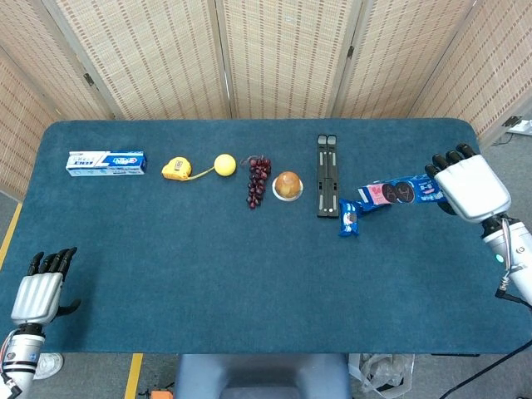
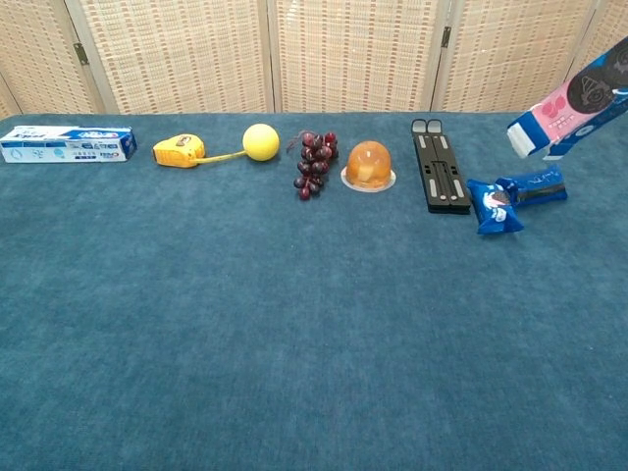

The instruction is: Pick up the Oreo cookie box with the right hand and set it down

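Observation:
My right hand grips one end of the blue Oreo cookie box at the right side of the table. The box hangs well above the cloth, tilted with its white open end pointing down and left. Two small blue cookie packets lie on the cloth below that end: one next to the black stand, the other just right of it. The head view shows one packet fully and part of the other beneath the box. My left hand hovers at the near left corner, fingers straight, holding nothing.
Along the far side of the blue table lie a toothpaste box, a yellow tape measure, a yellow ball, dark grapes, an orange jelly cup and a black folding stand.

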